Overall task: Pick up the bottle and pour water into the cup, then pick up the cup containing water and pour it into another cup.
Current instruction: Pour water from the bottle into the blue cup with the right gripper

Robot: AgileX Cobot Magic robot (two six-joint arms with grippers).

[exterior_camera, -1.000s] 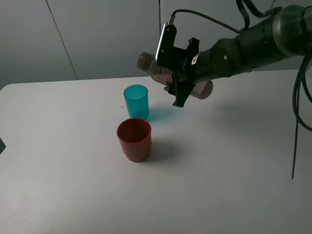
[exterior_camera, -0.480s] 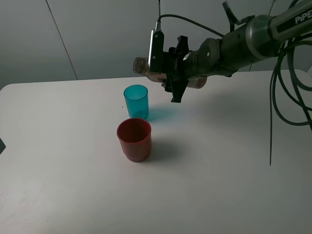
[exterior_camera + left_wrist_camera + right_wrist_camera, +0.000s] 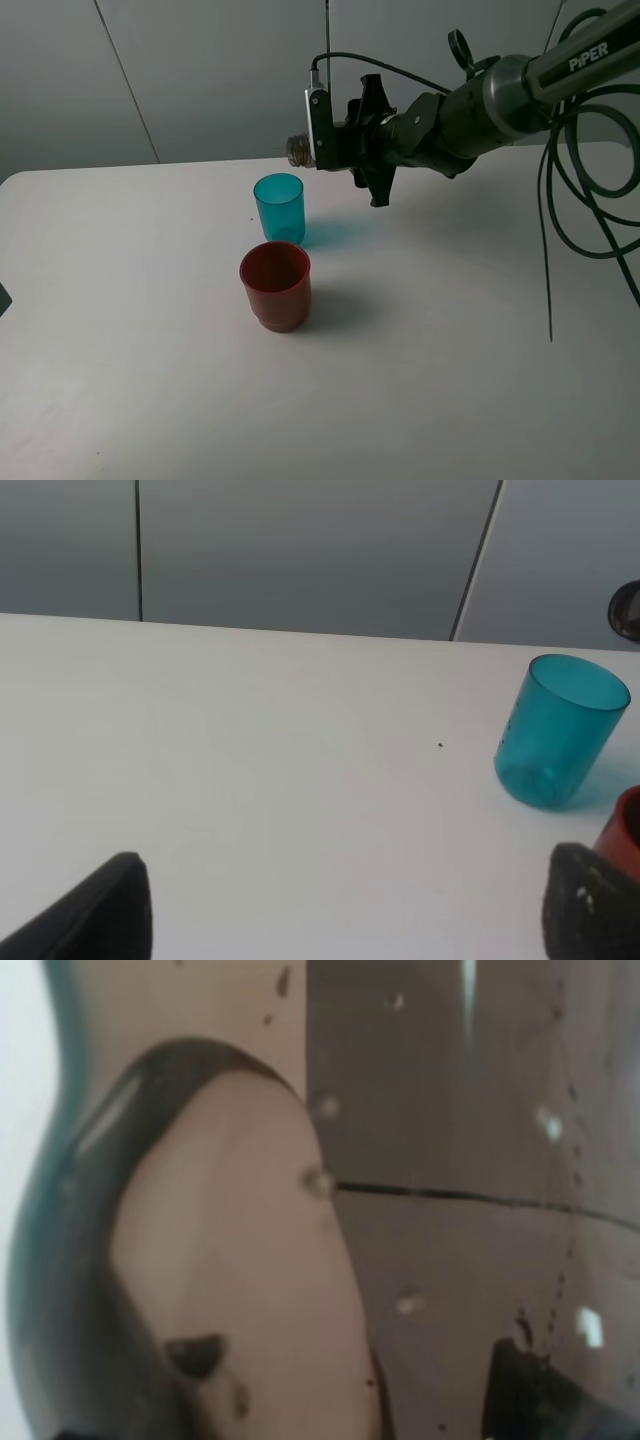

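Observation:
My right gripper (image 3: 371,146) is shut on the smoky bottle (image 3: 298,150) and holds it about level in the air. Its open neck points left, just above and to the right of the teal cup (image 3: 278,207). The arm hides most of the bottle's body. The red cup (image 3: 275,285) stands upright just in front of the teal one. In the right wrist view the bottle (image 3: 300,1210) fills the picture, with droplets inside. The left wrist view shows the teal cup (image 3: 558,732), a sliver of the red cup (image 3: 626,830) and the bottle's mouth (image 3: 628,608). My left gripper (image 3: 340,920) is open, low over the table.
Both cups stand on a white table (image 3: 450,350) backed by a grey panelled wall (image 3: 200,70). Black cables (image 3: 560,200) hang from the right arm over the table's right side.
The right arm has sunk a little and rolled, swinging the bottle from neck-up towards level. Its neck has dropped a little towards the teal cup. The cups have not moved.

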